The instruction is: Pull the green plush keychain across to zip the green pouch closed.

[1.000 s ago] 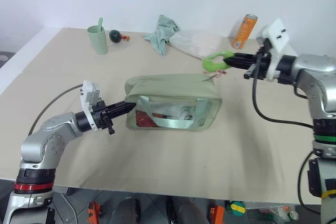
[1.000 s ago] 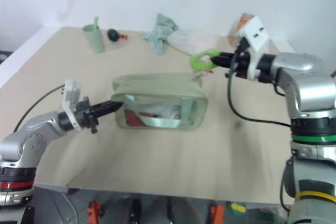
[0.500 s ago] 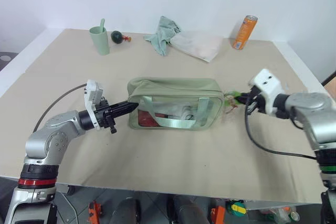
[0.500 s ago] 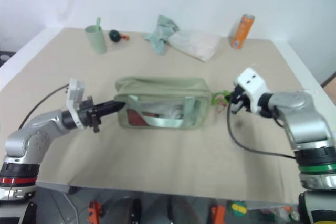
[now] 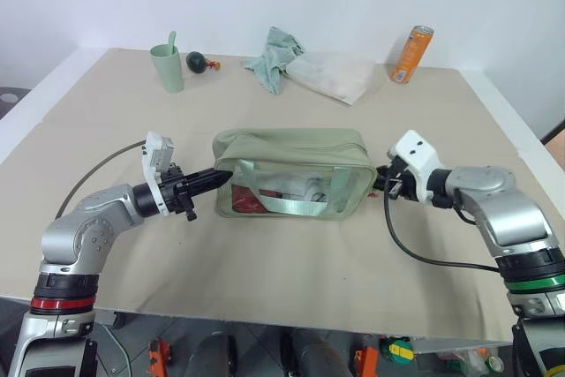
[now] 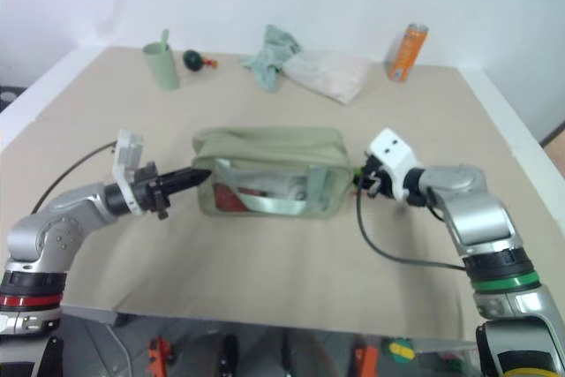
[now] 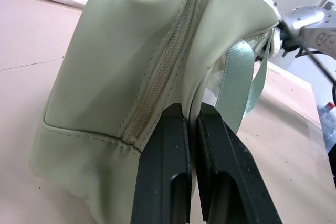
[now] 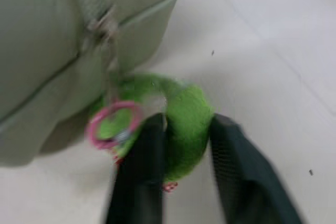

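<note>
The green pouch (image 5: 291, 172) is sitting in the middle of the tabletop (image 5: 265, 253) with its zipper (image 7: 163, 72) running shut along the top. The left tool (image 7: 190, 124) is pressing its fingers together, pinching the pouch's end. The green plush keychain (image 8: 176, 121) is lying on the tabletop just beside the pouch's other end. The right tool (image 8: 178, 145) is sitting around it with its fingers (image 8: 231, 156) partly spread.
</note>
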Available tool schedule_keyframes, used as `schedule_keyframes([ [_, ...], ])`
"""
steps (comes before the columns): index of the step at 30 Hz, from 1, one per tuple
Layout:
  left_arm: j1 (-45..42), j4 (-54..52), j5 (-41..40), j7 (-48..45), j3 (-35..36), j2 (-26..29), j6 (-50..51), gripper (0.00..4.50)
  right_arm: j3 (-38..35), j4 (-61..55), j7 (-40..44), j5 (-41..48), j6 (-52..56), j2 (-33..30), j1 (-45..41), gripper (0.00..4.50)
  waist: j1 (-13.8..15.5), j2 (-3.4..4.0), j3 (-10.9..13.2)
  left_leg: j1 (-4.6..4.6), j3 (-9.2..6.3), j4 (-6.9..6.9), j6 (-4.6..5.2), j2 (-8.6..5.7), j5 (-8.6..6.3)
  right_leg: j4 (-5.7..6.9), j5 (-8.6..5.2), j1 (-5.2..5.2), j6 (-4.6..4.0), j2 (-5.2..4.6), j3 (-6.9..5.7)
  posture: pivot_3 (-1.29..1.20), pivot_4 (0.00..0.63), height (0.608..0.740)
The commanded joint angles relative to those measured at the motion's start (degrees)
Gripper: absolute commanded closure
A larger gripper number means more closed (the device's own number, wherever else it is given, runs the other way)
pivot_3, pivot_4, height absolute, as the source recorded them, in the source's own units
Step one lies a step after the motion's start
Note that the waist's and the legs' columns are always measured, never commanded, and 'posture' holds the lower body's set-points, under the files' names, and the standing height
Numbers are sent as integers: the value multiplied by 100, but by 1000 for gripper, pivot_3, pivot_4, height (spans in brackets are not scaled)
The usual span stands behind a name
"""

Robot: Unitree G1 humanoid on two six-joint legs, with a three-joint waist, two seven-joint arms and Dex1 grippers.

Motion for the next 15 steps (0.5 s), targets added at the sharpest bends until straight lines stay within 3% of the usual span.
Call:
schedule_keyframes([
  [1, -137, 131, -59, 142, 120, -62, 86, 3455, -530, -43, -18, 208, 38, -76, -197, 1757, -2, 0, 0, 0, 1, 0, 0, 0, 0, 0, 0, 0, 0, 0, 0, 0, 150, 740],
  [3, -188, 164, 18, 211, 132, -61, 17, 2779, -752, 60, 12, 306, 15, -126, -199, 1057, -3, -2, 1, -2, 0, 0, 0, 1, 0, 0, 0, -1, 0, 1, -1, 0, 150, 740],
  [7, -235, 65, -50, 278, 287, -5, 9, 1385, -1268, 56, 410, 742, 134, -355, -17, 1008, -2, 1, 3, -12, 0, -3, 0, 0, 0, -1, 0, -10, 0, 1, 1, 0, 150, 740],
  [11, -236, -94, -488, 394, 775, 84, 230, 1385, -1668, 84, 751, 1021, 184, -667, 316, 1008, -3, 1, 3, -18, -3, -6, 1, 0, -1, -2, -4, -13, 1, 2, -1, 0, 150, 740],
  [15, 112, -75, -1080, 484, 1758, 516, 587, 1385, -2421, 64, 1149, 1479, 340, -963, 875, 1008, -23, 1, 5, -17, -5, -7, 1, 3, -1, -2, -5, -13, 2, 3, -3, 0, 150, 740],
])
